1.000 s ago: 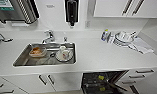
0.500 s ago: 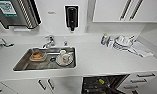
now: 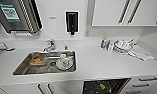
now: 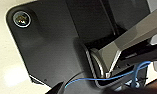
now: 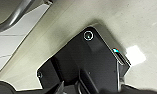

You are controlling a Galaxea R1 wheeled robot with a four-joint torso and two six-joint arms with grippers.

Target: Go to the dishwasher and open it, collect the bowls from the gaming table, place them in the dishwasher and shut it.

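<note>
Dishwasher is sitting open under the white counter I am looking down on, at the lower edge of my head view and right of the sink; its dark inside is showing wire racks. Something small and yellow is lying on the rack, though I cannot tell whether it is a bowl. To the right of the opening, white drawers with short dark handles are stacked one above another, and to its left white cupboard doors are hanging beneath the sink.

Above those doors the steel sink is set into the counter. An orange-brown dish is resting in it on the left, and a white mug is lying tilted on a plate near the middle. A tap is standing behind the basin.

Farther right on the counter, a small bottle and a stack of white plates and dishes are lying beside a folded white cloth. On the wall a dark dispenser is hanging, and a steel paper-towel box is hanging further left. White upper cupboards with long handles are filling the top right.

My fingers: I cannot tell whether either pair is wide or narrow, since my wrist views are giving me the dark plate over pale floor.
</note>
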